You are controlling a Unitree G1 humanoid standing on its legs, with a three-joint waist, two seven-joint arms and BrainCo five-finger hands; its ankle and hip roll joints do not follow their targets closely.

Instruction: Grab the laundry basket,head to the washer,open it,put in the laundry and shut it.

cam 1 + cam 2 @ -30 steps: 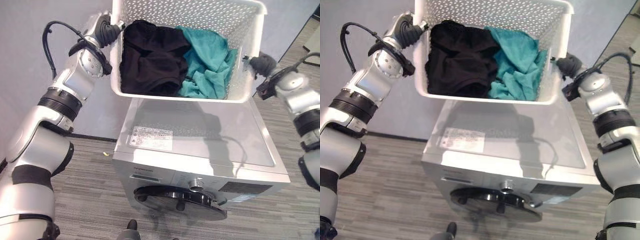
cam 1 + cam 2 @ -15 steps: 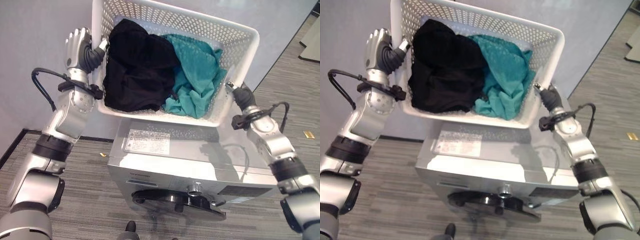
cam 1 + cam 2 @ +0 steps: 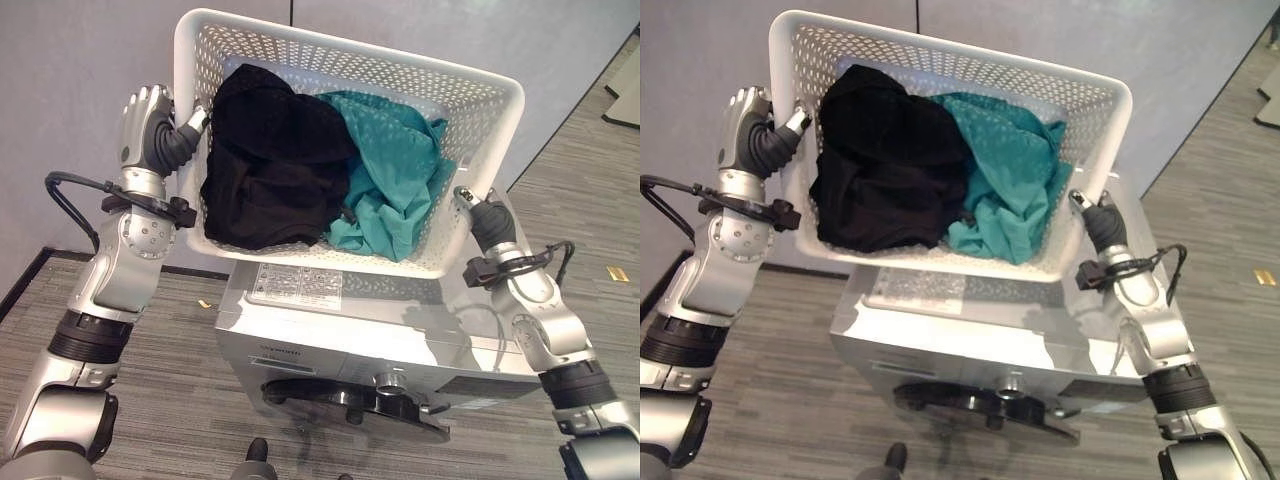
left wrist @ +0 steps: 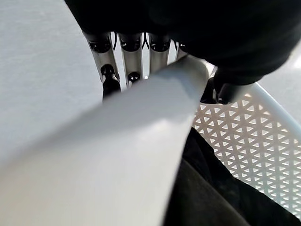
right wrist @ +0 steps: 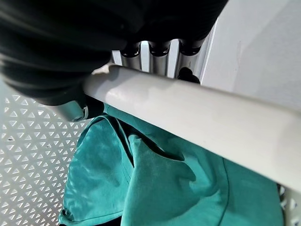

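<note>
Left hand (image 3: 147,120) curled round rim of white laundry basket (image 3: 480,90), held above washer (image 3: 330,345); wrist view shows fingers (image 4: 132,59) wrapping rim. Black garment (image 3: 265,160), teal garment (image 3: 400,180) inside. Right hand (image 3: 480,215) clasps opposite rim. Bare floor (image 3: 170,400) beside washer. Basket lower, more level than half second ago.

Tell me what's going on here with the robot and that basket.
The robot holds a white laundry basket up over a silver front-loading washer, one hand on each side. The left hand grips one rim, the right hand the opposite rim, fingers curled round it. Inside lie a black garment and a teal garment. The washer door looks open, but the laundry has not yet gone in.
</note>
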